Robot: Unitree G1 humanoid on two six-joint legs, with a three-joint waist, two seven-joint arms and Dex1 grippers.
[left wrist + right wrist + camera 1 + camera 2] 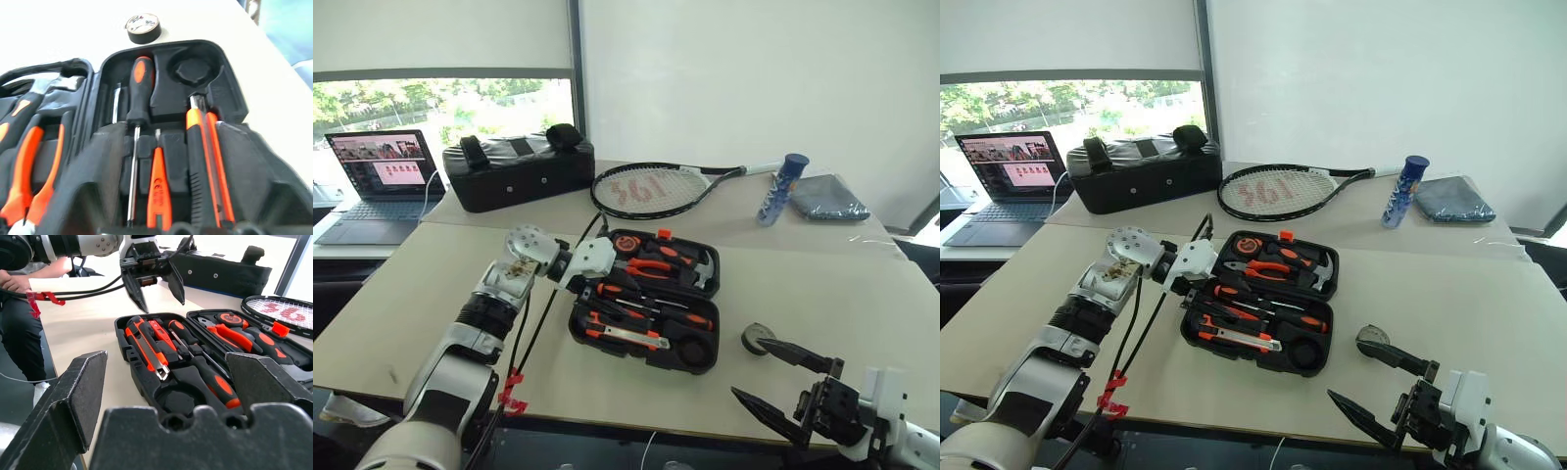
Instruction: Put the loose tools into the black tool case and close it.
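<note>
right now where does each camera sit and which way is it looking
Head eye views: look forward and down over the beige table at the open black moulded tool case; both arms show.
Left wrist view: sits just above the case, looking along its slots at the orange-and-black utility knife; small dark tape roll beyond.
Right wrist view: low at the table edge, its own open fingers in front, facing the left gripper.
All share the case.

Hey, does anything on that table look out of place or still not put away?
Yes: the small dark tape roll sits loose on the table, off the open black tool case. Its round slot is empty. The utility knife and screwdrivers already lie in their slots.
</note>
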